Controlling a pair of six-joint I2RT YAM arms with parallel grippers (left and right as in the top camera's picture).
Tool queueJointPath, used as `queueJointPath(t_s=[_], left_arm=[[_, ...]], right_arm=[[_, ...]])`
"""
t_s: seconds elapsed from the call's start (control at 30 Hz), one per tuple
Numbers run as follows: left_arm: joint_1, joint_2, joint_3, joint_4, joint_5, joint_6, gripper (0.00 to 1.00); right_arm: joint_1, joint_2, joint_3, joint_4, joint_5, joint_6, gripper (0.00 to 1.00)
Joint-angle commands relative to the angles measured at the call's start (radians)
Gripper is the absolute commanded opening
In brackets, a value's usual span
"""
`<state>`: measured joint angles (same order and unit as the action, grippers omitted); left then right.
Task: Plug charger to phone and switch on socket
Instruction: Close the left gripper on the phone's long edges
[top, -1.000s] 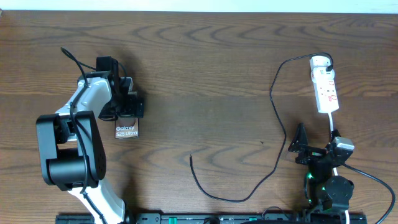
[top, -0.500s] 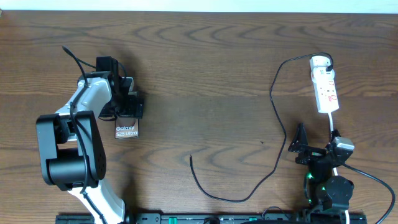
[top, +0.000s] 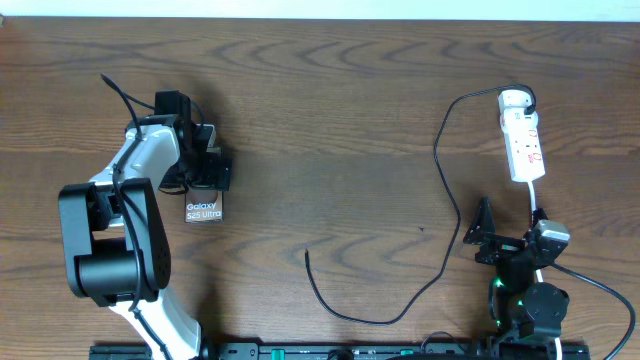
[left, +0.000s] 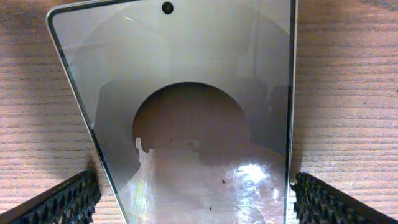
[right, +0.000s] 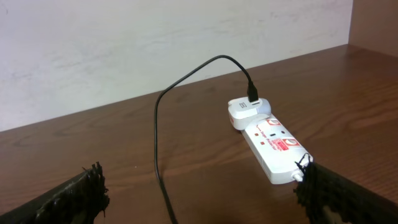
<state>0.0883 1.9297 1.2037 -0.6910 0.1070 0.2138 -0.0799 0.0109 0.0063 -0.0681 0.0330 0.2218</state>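
The phone (top: 203, 208) lies flat on the table at the left, its "Galaxy S25 Ultra" lettering at the near end. It fills the left wrist view (left: 186, 93). My left gripper (top: 205, 172) straddles its far part, open, with one pad close beside each long edge (left: 196, 193). The socket (top: 522, 140) lies at the far right. The charger (top: 437, 160) runs from an adapter (top: 515, 99) in the socket down to a free tip (top: 307, 254) mid-table. My right gripper (top: 478, 238) is open and empty, facing the socket (right: 273, 143) and the charger cable (right: 158, 137).
The socket's white cord (top: 535, 200) runs toward the right arm's base (top: 530, 300). The left arm's base (top: 236, 351) stands at the front left. A pale wall edge borders the table's far side.
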Motion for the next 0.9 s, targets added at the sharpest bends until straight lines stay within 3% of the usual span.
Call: queueJointPath(t_s=[0.0, 0.87], left_arm=[[0.003, 0.029, -0.043, -0.01, 0.008, -0.012, 0.98], [0.004, 0.029, -0.07, 0.002, 0.009, -0.035, 0.98]], right_arm=[[-0.002, -0.005, -0.001, -0.004, 0.002, -0.01, 0.99], [-0.002, -0.005, -0.001, -0.004, 0.002, -0.01, 0.99]])
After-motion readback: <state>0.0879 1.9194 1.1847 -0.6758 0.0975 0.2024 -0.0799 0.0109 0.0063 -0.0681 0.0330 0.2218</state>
